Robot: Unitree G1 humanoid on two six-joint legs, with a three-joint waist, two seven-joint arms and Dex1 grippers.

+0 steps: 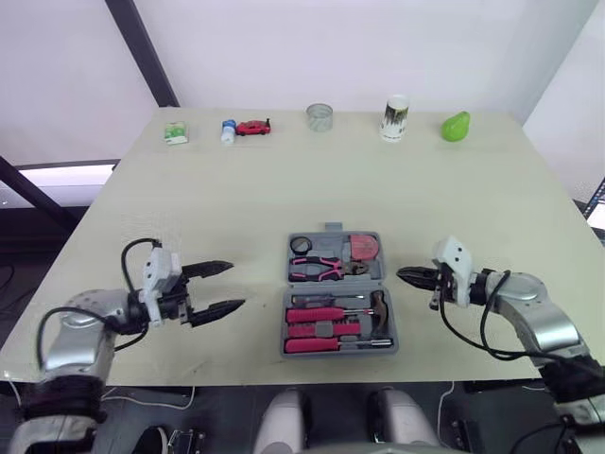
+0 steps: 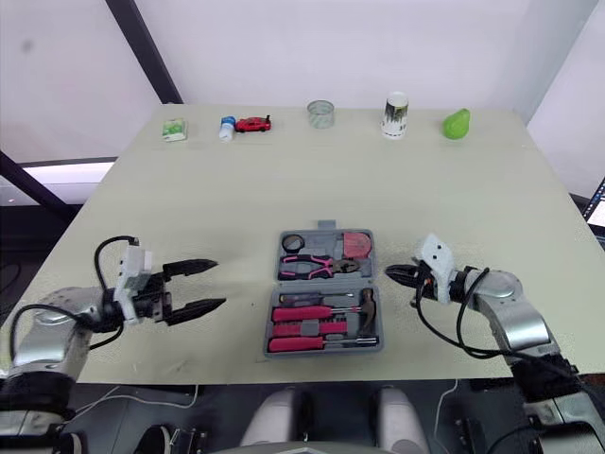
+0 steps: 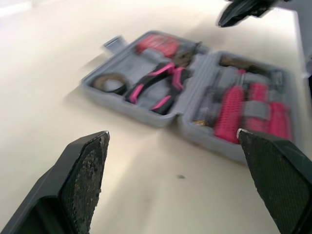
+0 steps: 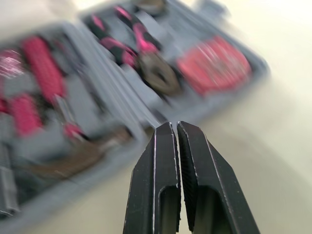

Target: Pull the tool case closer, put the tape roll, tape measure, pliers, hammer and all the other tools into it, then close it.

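I see the grey moulded plastic tool case (image 1: pixel 336 285) open on the bench (image 1: pixel 236 199) between my wide-spread left fingers (image 1: pixel 208 269) and pinched-shut right fingers (image 1: pixel 412 276), its recesses holding pink-handled pliers (image 1: pixel 321 270), ribbed screwdrivers (image 1: pixel 317 315) and a hammer (image 1: pixel 379 307).

No word, brand or number can be read here. The white cylinder (image 1: pixel 395 117) at the far edge of the table (image 1: pixel 236 199) carries a dark printed band, and the small green packet (image 1: pixel 176 132) bears pale marks, perhaps lettering, too small to make out. The face of the red tape measure (image 1: pixel 363 248) in the tool case (image 1: pixel 336 284) shows no legible marking.
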